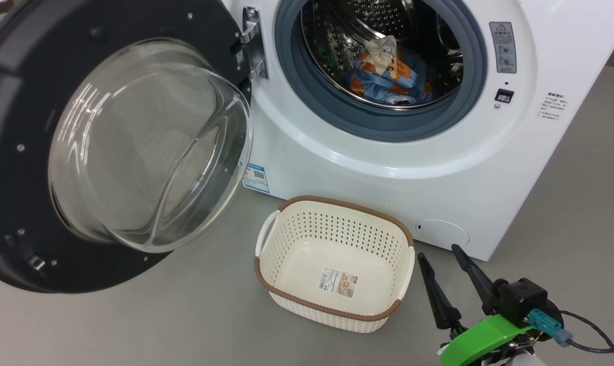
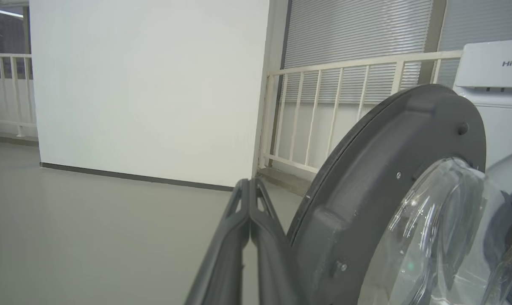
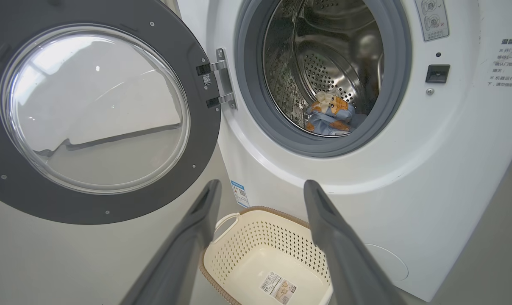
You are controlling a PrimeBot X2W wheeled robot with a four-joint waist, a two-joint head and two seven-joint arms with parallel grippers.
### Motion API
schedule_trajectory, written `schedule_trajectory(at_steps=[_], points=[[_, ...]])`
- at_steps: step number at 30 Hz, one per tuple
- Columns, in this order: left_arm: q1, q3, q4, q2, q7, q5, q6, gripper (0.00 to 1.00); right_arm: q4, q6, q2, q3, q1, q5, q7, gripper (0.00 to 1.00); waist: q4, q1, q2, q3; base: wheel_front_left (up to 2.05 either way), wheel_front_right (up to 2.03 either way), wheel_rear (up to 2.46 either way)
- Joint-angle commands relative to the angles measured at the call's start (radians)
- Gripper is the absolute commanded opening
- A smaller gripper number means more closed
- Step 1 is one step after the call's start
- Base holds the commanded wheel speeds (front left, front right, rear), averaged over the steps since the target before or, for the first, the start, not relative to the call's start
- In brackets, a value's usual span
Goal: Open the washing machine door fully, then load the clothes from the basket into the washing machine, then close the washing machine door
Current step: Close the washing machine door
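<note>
Right gripper [image 1: 439,251] stands wide, empty, touching nothing, well apart from the door [image 1: 12,152]. Left gripper [image 2: 249,182] is pressed together, empty, beside the door rim; contact unclear.

Ahead of me: washing machine [image 1: 388,168] on floor [image 1: 185,325]. To my left: washing machine door [image 1: 12,152] swung out, hinge [image 1: 253,46] between it and drum [image 1: 378,15]. In drum, at bottom: clothes [image 1: 388,76]. Before machine, below opening: basket [image 1: 332,211], paper label [image 1: 337,283] on its bottom. Just right of basket: right gripper [image 1: 439,252]. Just beside door's rim, on side away from machine: left gripper [image 2: 249,182]
</note>
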Motion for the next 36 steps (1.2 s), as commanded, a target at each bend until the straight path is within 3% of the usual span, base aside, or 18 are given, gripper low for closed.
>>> schedule_trajectory(at_steps=[1, 5, 12, 22, 28, 36], points=[[-0.086, 0.053, 0.013, 0.053, -0.002, -0.051, -0.015, 0.0, -0.032, 0.002, 0.002, 0.016, -0.003, -0.003, -0.005, 1.0, 0.0, 0.0, 0.0, 0.004, 0.0, 0.0, 0.0], [-0.173, 0.087, 0.126, 0.116, 0.036, -0.153, -0.053, 0.0, -0.043, 0.002, 0.002, 0.01, 0.003, -0.008, -0.005, 1.0, -0.003, 0.0, 0.0, 0.01, 0.0, 0.0, 0.0], [-0.295, 0.12, 0.261, 0.178, 0.139, -0.337, -0.084, 0.0, -0.051, 0.002, 0.002, -0.004, 0.016, -0.02, -0.005, 1.0, -0.004, 0.0, 0.0, 0.021, 0.0, 0.0, 0.0], [-0.454, 0.217, 0.441, 0.235, 0.444, -0.726, -0.095, 0.0, -0.058, 0.002, 0.002, -0.004, 0.01, -0.039, -0.005, 1.0, -0.03, 0.0, 0.0, 0.049, 0.0, 0.0, 0.0], [-0.517, 0.278, 0.517, 0.254, 0.552, -0.863, -0.071, 0.0, -0.053, 0.002, 0.002, 0.001, -0.003, -0.05, -0.005, 1.0, -0.05, 0.0, 0.0, 0.065, 0.0, 0.0, 0.0], [-0.576, 0.295, 0.582, 0.259, 0.607, -0.923, -0.022, 0.0, -0.048, 0.002, 0.002, -0.001, -0.021, -0.062, -0.003, 1.0, -0.075, 0.0, 0.0, 0.091, 0.0, 0.0, 0.0]])
